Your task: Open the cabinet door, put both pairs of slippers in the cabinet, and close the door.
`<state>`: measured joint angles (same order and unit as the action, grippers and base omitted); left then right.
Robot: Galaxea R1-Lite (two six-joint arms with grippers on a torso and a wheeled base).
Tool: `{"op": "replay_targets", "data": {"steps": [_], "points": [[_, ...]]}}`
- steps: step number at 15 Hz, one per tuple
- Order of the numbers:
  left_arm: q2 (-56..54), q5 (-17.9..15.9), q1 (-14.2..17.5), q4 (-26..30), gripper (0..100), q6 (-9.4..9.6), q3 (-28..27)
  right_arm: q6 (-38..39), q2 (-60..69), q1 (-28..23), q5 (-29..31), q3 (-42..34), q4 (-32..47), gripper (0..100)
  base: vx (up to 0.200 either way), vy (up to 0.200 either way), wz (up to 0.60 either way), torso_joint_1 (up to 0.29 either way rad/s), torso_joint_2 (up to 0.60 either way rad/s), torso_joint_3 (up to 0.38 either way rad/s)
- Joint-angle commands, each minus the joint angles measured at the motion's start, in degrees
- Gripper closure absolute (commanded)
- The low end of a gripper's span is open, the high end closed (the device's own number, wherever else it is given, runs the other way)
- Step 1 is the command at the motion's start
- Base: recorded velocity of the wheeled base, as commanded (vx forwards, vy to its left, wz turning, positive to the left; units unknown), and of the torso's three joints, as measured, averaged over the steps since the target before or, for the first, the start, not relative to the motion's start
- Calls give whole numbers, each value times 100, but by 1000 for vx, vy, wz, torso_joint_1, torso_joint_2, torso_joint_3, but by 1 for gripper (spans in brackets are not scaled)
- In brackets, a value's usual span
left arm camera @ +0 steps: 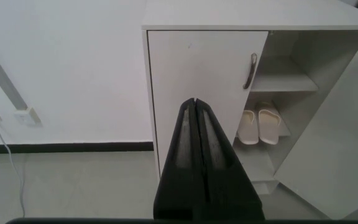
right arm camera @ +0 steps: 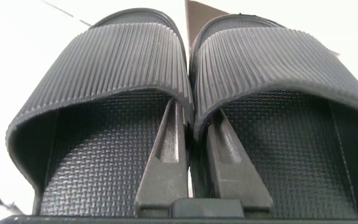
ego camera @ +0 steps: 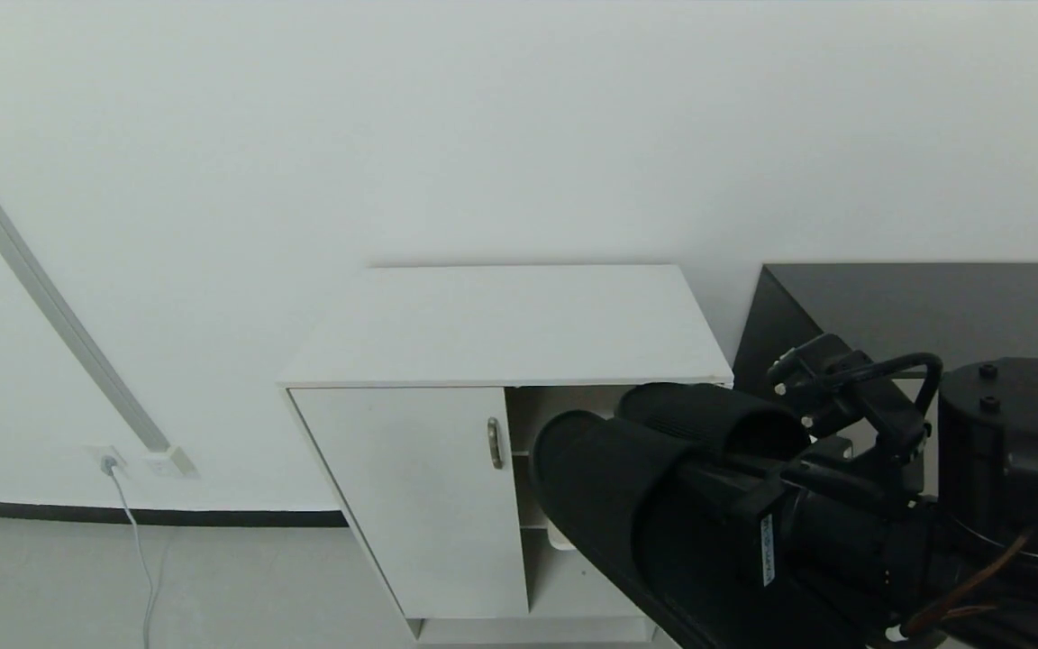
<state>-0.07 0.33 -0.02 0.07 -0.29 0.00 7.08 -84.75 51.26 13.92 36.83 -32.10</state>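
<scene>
A white cabinet (ego camera: 501, 324) stands against a white wall. Its left door (ego camera: 411, 496) is shut, with a metal handle (ego camera: 495, 443) at the door's inner edge. The cabinet's right half is open and shows shelves. Inside, a pair of pale slippers (left arm camera: 258, 126) lies side by side on the middle shelf.

The right gripper (right arm camera: 194, 112) holds a pair of black slippers (ego camera: 609, 487) in the air just in front of the cabinet's open half. Their toe ends point away from the wrist. One finger sits inside each slipper, and the two are clamped on the slippers' inner side walls, pressing them together.

The left gripper (left arm camera: 194, 102) hangs in front of the cabinet's shut door, apart from it. Its fingers are pressed together and hold nothing.

A dark table (ego camera: 933, 306) stands to the right of the cabinet. To the cabinet's left, low on the wall, a socket (ego camera: 108, 464) has a cable (ego camera: 136, 541) hanging from it.
</scene>
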Motion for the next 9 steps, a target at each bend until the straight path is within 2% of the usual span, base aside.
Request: {"op": "replay_targets", "data": {"steps": [1,4,9], "points": [[7,2,2,-7,100,20,0,4,-7,51,-3,-27,-7,100,0,0,0,0,0,0],[7,2,2,-7,100,20,0,4,2,68,5,-106,-60,100,0,0,0,-32,76,43],[7,2,2,-7,100,20,0,-5,20,68,5,-114,-60,100,0,0,0,-186,433,243]]}}
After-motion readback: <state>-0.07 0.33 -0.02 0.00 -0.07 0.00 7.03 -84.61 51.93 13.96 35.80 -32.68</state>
